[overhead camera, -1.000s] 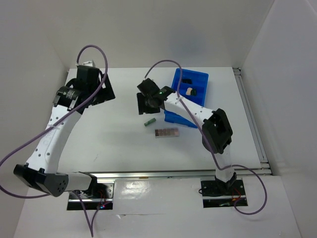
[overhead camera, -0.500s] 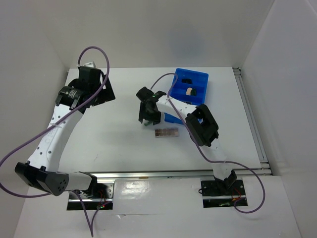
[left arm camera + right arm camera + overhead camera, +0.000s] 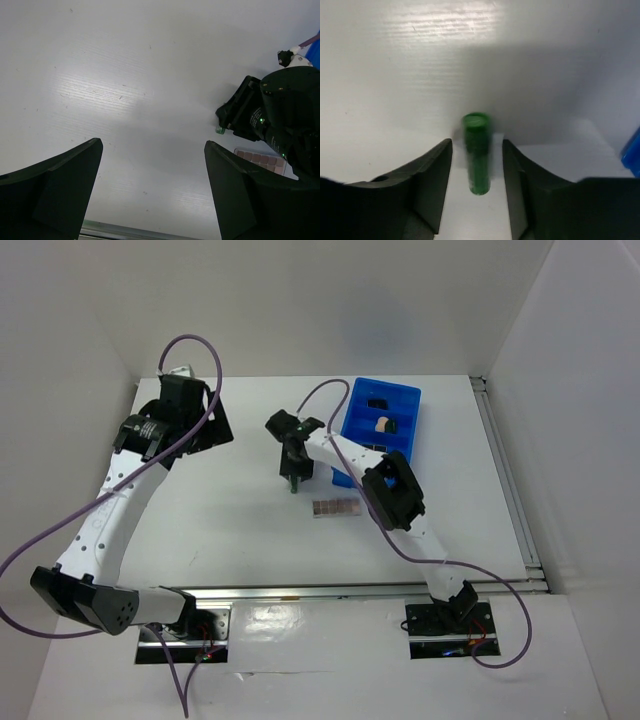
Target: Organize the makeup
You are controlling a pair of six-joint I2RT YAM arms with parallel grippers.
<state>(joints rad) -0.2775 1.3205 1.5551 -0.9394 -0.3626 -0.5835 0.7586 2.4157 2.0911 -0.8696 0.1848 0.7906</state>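
Now the right gripper has dropped over the green tube.
On the table, the blue bin already holds a beige sponge; the right arm has stayed beside it and come down. The left gripper hangs wide and empty, well apart. The palette strip lies loose near the tube. The tube lies flat between the right fingers, a thin gap each side: jaws narrowed but not clamped, so its pickup looks about to begin.
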